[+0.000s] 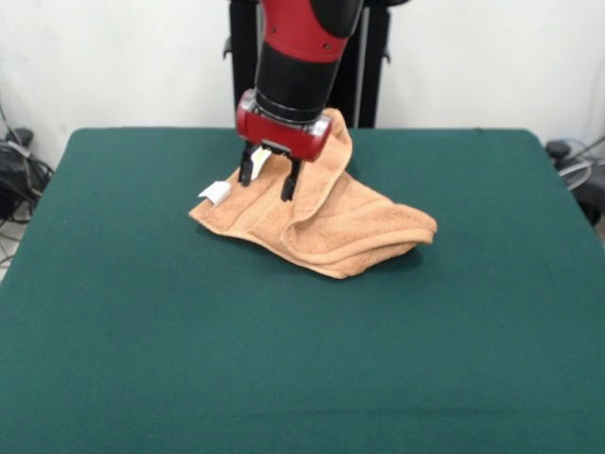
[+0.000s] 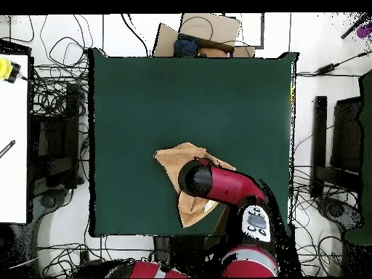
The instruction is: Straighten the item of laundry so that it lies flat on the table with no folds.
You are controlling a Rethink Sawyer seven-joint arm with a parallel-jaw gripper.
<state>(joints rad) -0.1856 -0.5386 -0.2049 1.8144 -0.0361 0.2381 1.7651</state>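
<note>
The tan-orange towel (image 1: 331,222) lies crumpled and folded over itself on the far middle of the dark green table (image 1: 189,359). One part of it rises behind my gripper. Its white label (image 1: 216,193) sticks out at the left corner. My gripper (image 1: 267,183) points down over the towel's left part. It is open, with the fingertips (image 1: 245,174) several centimetres above the cloth and nothing held between them. In the overhead view the towel (image 2: 171,158) lies near the table's (image 2: 145,94) robot-side edge. The arm (image 2: 218,183) covers its middle and hides the gripper.
The black pedestal (image 1: 369,76) stands behind the table. In the overhead view, cables (image 2: 58,109) lie on the floor to the left and right. A cardboard box (image 2: 207,29) sits beyond the far edge. A white bench (image 2: 13,138) stands at the left.
</note>
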